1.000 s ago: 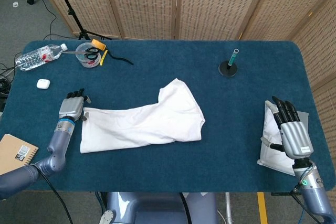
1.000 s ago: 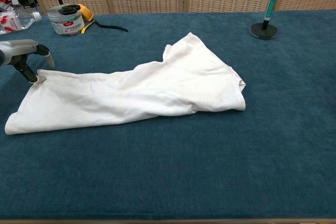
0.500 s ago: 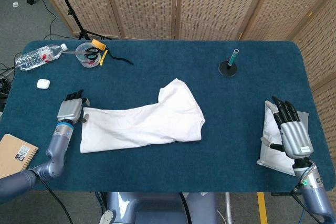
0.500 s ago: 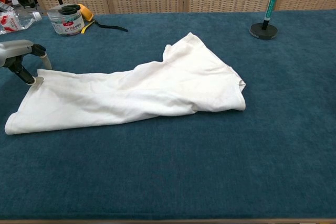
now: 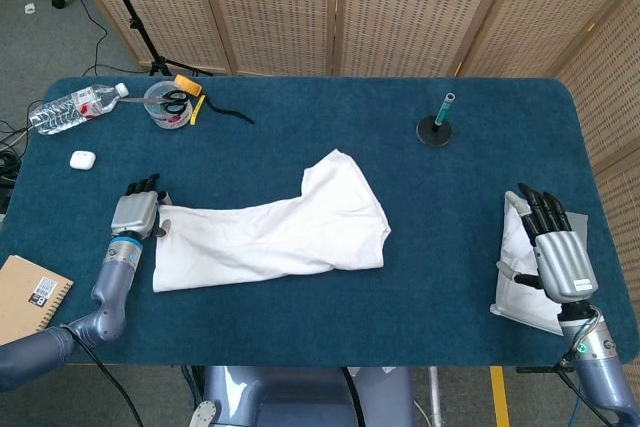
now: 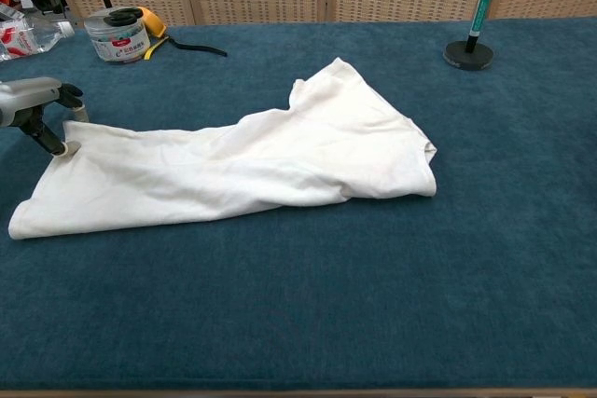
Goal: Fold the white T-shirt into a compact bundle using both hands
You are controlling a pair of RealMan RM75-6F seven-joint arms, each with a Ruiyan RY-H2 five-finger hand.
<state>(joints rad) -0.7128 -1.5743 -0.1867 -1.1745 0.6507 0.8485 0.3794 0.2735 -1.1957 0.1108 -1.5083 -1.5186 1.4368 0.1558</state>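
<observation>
The white T-shirt (image 5: 275,229) lies partly folded on the blue table, a long band running left from a bunched right end (image 6: 373,151). My left hand (image 5: 137,213) sits at the shirt's far-left corner with its fingers stretched forward. In the chest view, one fingertip (image 6: 62,148) of the left hand (image 6: 33,111) touches the cloth edge and nothing is gripped. Far from the shirt, at the table's right edge, my right hand (image 5: 556,249) is flat and spread, holding nothing.
A white folded bag (image 5: 514,272) lies under the right hand. At the back left are a water bottle (image 5: 75,107), a tub with scissors (image 5: 168,105) and a black cord (image 5: 230,112). An earbud case (image 5: 82,159), a notebook (image 5: 28,292) and a pen stand (image 5: 436,127) also show.
My left hand has slid a little back toward the near edge, staying at the shirt's left corner. The shirt and the right hand have not moved.
</observation>
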